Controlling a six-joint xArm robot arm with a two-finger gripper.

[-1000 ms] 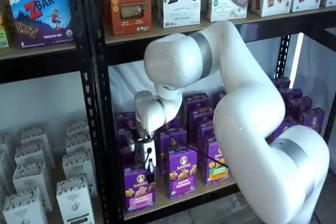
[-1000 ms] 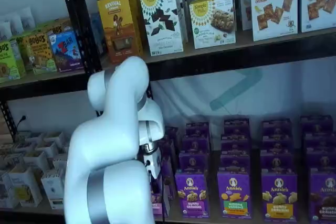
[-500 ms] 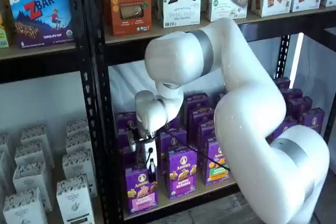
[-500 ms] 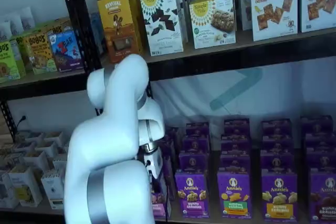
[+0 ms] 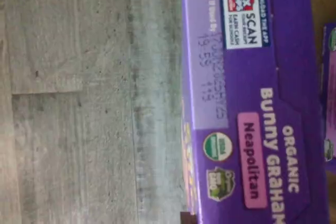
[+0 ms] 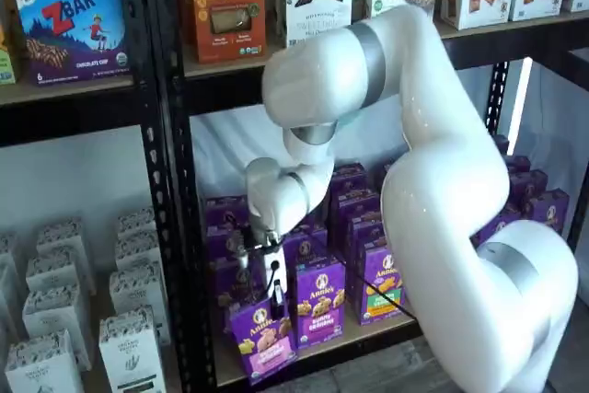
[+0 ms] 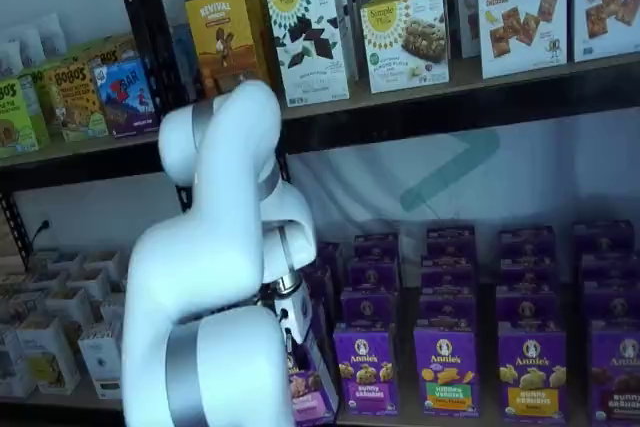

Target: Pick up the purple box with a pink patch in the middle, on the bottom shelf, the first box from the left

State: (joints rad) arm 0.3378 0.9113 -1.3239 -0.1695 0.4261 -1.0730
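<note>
Purple box (image 6: 262, 342), an Annie's carton with the pink patch (image 6: 270, 357) across its lower front, is tilted, its base swung out past the front edge of the bottom shelf (image 6: 322, 347), at about 7 o'clock from the arm's white wrist joint. Gripper (image 6: 275, 306): black fingers come down onto the box top and are clamped on it; no gap is visible between finger and carton. In a shelf view the same box (image 7: 312, 395) shows at 5 o'clock from the white gripper body, leaning, partly hidden by the arm.

Surface and room: the shelf is a light wood board in a black rack with perforated uprights (image 6: 175, 181). Grey wood-plank flooring (image 5: 79, 98) fills much of the wrist view, beside the box top (image 5: 247, 98), which reads "Organic Bunny Grahams" and "Neapolitan" on a pink tag, with a Box Tops scan mark and a printed date code.

Contents: the bottom shelf holds rows of purple Annie's cartons (image 7: 447, 367), front-row labels in purple, green and yellow bands, further rows behind. At 3 o'clock from the held box stands a purple-banded carton (image 6: 320, 301). The upper shelf (image 7: 450, 87) carries Simple Mills boxes (image 7: 405, 37), a Revival carton (image 7: 225, 52) and cracker boxes (image 7: 520, 7). The neighbouring bay holds Z Bar boxes (image 6: 72, 25) above and white cartons (image 6: 129, 347) below.
</note>
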